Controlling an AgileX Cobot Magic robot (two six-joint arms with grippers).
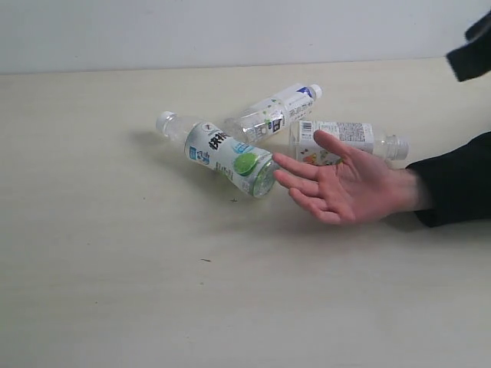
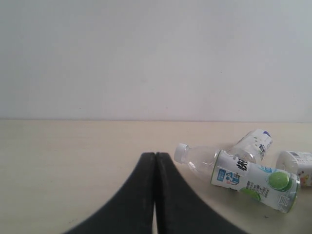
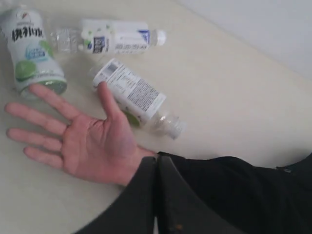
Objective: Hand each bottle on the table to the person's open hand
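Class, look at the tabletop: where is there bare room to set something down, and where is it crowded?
Bare table fills the exterior view's foreground and left side, bordered by the lime-label bottle and the person's open hand. Crowded: the three bottles bunched mid-table, one behind that hand.

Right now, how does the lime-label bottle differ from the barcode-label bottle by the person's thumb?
The lime-label bottle shows a green lime and bold black characters; the barcode-label bottle, small print on white. The lime-label bottle has a white cap; the barcode-label bottle's neck looks clear, seemingly uncapped. The lime-label bottle's base faces the open hand's fingertips; the barcode-label bottle lies behind the thumb. Both are clear and lie sideways on the table.
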